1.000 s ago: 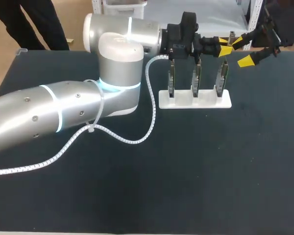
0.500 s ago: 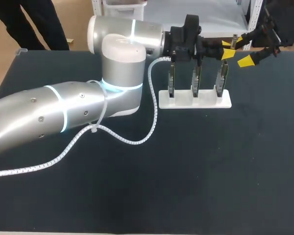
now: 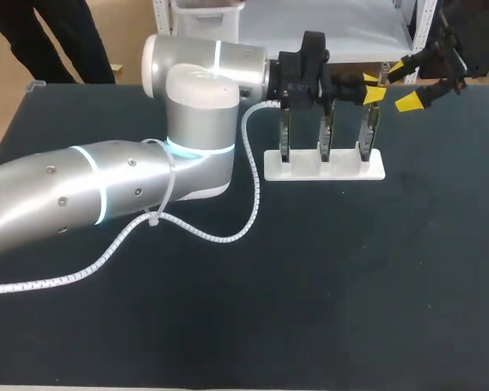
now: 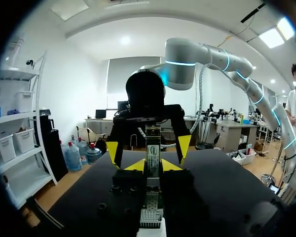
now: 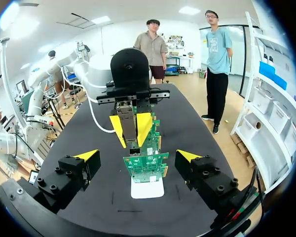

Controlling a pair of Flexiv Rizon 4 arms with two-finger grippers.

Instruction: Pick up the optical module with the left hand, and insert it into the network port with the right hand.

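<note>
The optical module (image 4: 152, 154), a slim metal piece with a label, is held between the yellow tips of my left gripper (image 3: 373, 87), which is shut on it. In the head view this gripper hovers above the right end of the white stand (image 3: 375, 173), which carries three upright green circuit boards (image 3: 325, 130). My right gripper (image 3: 402, 85) stands open just beyond the module's far end, one finger on each side, not touching it. In the right wrist view the module (image 5: 127, 118) and the left gripper's fingers (image 5: 144, 126) face me above the boards (image 5: 145, 165).
My left arm's thick silver links (image 3: 106, 183) and a white spiral cable (image 3: 200, 232) lie across the left half of the dark table (image 3: 350, 285). The stand sits near the table's far edge.
My left arm shifted slightly, carrying the module a little right and then back. The right gripper stayed where it was, open.
</note>
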